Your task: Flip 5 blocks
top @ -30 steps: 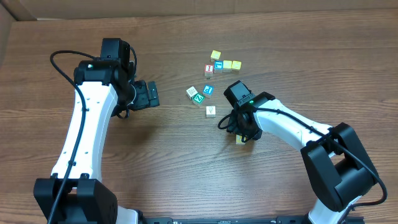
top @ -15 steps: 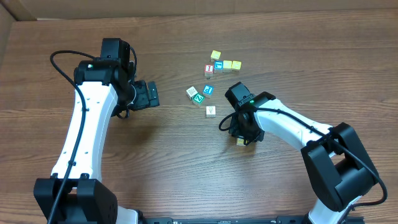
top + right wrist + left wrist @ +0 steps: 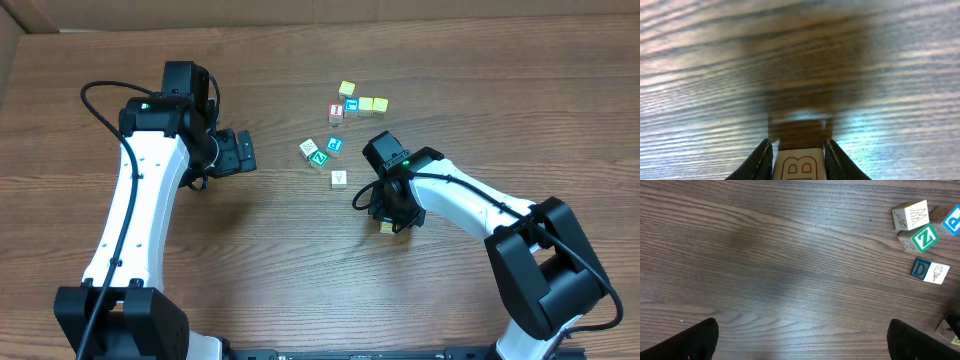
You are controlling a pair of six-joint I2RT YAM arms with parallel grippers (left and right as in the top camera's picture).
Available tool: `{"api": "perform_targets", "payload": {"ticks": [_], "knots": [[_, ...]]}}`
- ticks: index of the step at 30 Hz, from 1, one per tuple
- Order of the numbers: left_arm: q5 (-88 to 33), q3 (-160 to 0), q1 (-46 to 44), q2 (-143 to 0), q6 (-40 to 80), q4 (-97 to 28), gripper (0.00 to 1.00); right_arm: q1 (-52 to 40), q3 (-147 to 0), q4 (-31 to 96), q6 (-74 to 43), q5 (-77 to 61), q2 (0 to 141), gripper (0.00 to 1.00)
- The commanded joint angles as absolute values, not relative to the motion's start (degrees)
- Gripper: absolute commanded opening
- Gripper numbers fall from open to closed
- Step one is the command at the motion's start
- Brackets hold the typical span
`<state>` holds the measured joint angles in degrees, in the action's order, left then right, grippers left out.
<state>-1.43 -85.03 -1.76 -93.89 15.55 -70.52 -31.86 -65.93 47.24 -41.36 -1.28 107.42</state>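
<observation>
My right gripper (image 3: pixel 391 220) (image 3: pixel 799 149) is shut on a cream block (image 3: pixel 799 165) with an outlined "B", held just above the wood; the same block (image 3: pixel 386 228) peeks out beneath the wrist in the overhead view. Left of it lie a whitish block (image 3: pixel 340 178) (image 3: pixel 936 273), a green "Z" block (image 3: pixel 319 156) (image 3: pixel 924 237), a whitish marked block (image 3: pixel 308 147) (image 3: pixel 910 216) and a blue "P" block (image 3: pixel 335 145) (image 3: pixel 953 221). My left gripper (image 3: pixel 243 152) (image 3: pixel 800 340) hovers open, left of that group, with nothing between its fingers.
Farther back sits a cluster of yellow cubes (image 3: pixel 372 104), a blue-letter cube (image 3: pixel 351 105) and a red-letter cube (image 3: pixel 336 112). The brown table edge (image 3: pixel 20 40) runs along the far left.
My right gripper's jaws have closed onto the cream "B" block. The left arm has not moved.
</observation>
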Motion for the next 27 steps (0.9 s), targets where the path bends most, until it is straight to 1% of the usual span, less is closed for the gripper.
{"api": "perform_targets", "payload": {"ticks": [1,12,27], "knots": [[-1.0,-86.3,-1.5,-94.4,16.3,-70.4,1.00,-31.0,-66.2,46.2,-40.0,0.4,107.4,0.27],[-1.0,-86.3,-1.5,-94.4,16.3,-70.4,1.00,-25.2,-66.4,46.7,-40.0,0.4,107.4,0.25],[-1.1,-86.3,-1.5,-94.4,16.3,-70.4,1.00,-25.1,-66.3,47.2,-40.1,0.4,107.4,0.25]]}}
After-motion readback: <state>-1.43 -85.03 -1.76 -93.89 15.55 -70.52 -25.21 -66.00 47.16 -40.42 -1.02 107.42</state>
